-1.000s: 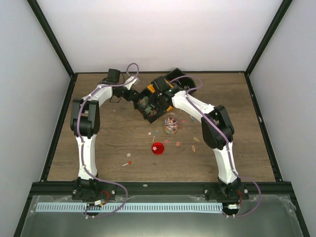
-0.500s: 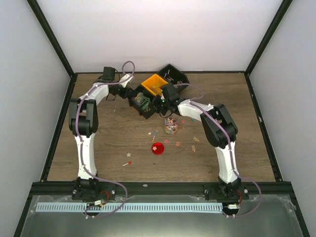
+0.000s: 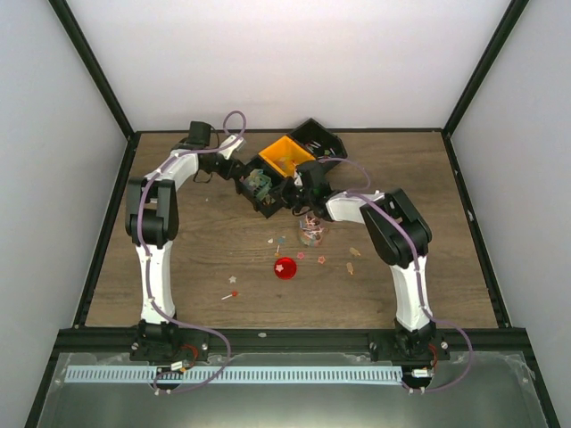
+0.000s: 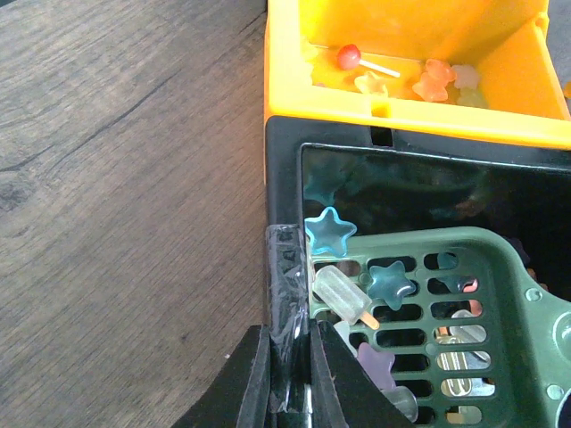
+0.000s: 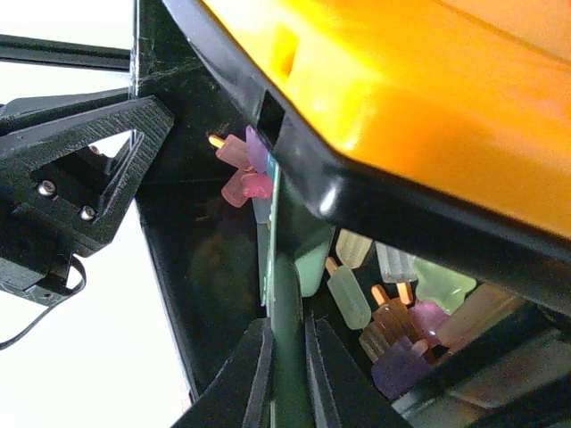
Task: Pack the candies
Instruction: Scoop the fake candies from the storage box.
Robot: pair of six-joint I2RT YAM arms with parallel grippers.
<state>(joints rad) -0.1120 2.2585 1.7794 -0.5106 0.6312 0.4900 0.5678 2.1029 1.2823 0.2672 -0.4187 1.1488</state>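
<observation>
**Left jaws:** closed tight, the 2 fingers (image 4: 254, 379) pinching the taped wall of the black box (image 4: 284, 147).

**Right jaws:** almost fully closed, fingers (image 5: 252, 374) clamped on the thin edge of the green scoop (image 4: 464, 294), which lies inside the box. Neither grip has altered over the last second.

**Load:** the candies (image 4: 326, 230), stars and small lolly shapes, lie on and around the scoop's slots. A few more sit in the orange tray (image 4: 285, 85) that adjoins the black compartment.

**Change:** seen from overhead, what has changed is how the box is tilted. 1 second ago it showed mainly its dark casing. Now the orange tray lies fully exposed to the camera. The right forearm is still beside the jar (image 3: 310, 234).

**Surroundings:** the jar stands open and already holds some candies, just on the near side of the right wrist. The red lid (image 3: 285, 267) lies apart from it, nearer the arm bases. Several candies are scattered loose on the surface (image 3: 196, 259) around both.

**Reading:** the 2 arms appear to be re-angling the box, the left steadying it while the scoop gathers a load. The transfer to the jar is not yet made, the strays are still to be collected, and the lid is off.
</observation>
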